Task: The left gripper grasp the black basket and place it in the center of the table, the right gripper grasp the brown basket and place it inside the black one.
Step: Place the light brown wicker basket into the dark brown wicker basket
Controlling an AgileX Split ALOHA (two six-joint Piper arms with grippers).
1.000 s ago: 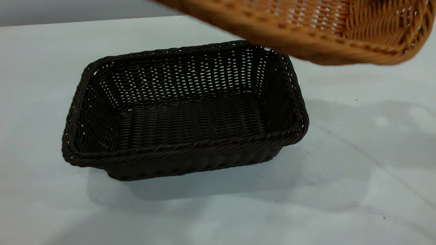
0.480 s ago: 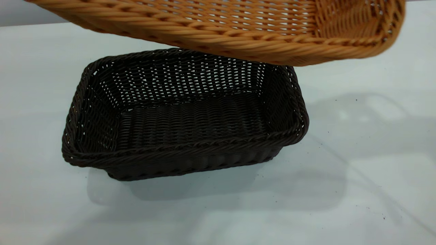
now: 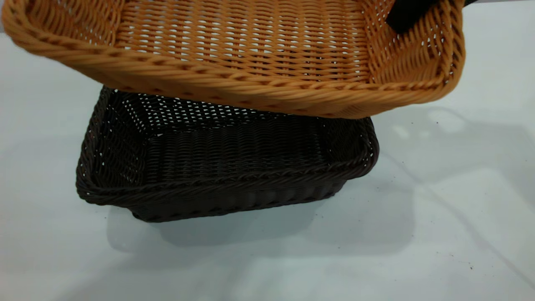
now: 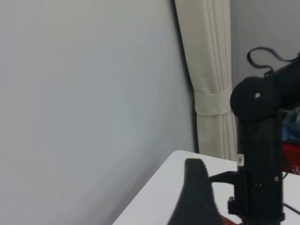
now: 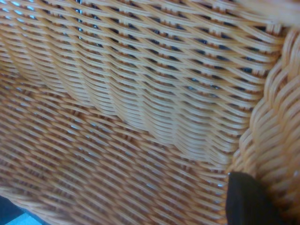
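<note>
- Nearest the exterior camera, in the lower half of the frame, lies bare table (image 3: pixel 439 251) with a soft shadow spreading from the baskets.
- At centre-left sits the black basket (image 3: pixel 225 167), upright and flat on the table, its inside free of anything; by the look of it the first step (black basket to the middle) is done.
- Above it, filling the top of the frame, hangs the brown basket (image 3: pixel 234 54), tilted so its open side faces the camera, its near rim overlapping the black basket's far half in the view; the two look apart, not touching.
- At the upper right, the right gripper (image 3: pixel 407 14) shows as a dark shape at the brown basket's end wall; the right wrist view shows a dark finger (image 5: pixel 248 199) against the weave beside the braided rim, so it is pinching that wall.
- The step in hand, I judge, is carrying the brown basket over the black one. The next move calls for levelling it, squaring the two outlines and lowering it straight in.
- The left gripper (image 4: pixel 199 197) is off among the surroundings, by a grey wall and a curtain (image 4: pixel 211 79), parked (whether its fingers are spread I cannot tell).
</note>
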